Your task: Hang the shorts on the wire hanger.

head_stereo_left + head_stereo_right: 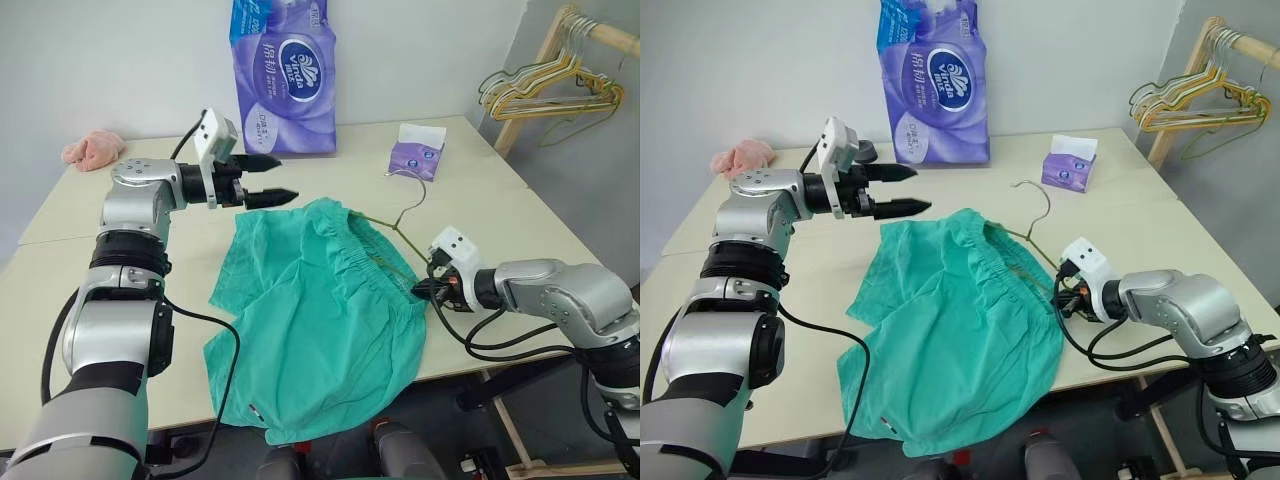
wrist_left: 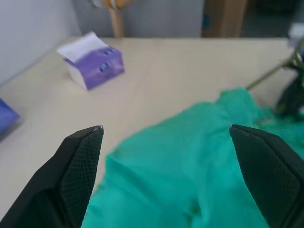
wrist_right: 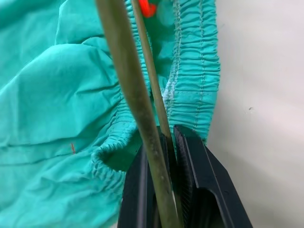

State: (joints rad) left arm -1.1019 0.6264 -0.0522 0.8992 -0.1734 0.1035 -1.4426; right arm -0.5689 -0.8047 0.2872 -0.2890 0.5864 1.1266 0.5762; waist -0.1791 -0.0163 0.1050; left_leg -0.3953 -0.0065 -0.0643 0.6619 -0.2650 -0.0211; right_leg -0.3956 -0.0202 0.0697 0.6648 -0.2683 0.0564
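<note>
Bystanders on and around the desk

A pale desk carried a tall purple pack of tissue rolls standing at the far edge, near twelve o'clock. A small purple tissue box with a white sheet sticking up sat toward two o'clock, well apart from the pack. A small pink cloth lay bunched at the far corner around ten o'clock. Off the desk, at two o'clock, a bunch of yellow-gold hangers hung from a wooden rack against the grey wall.

Shorts on table — wire hanger in right gripper
</note>
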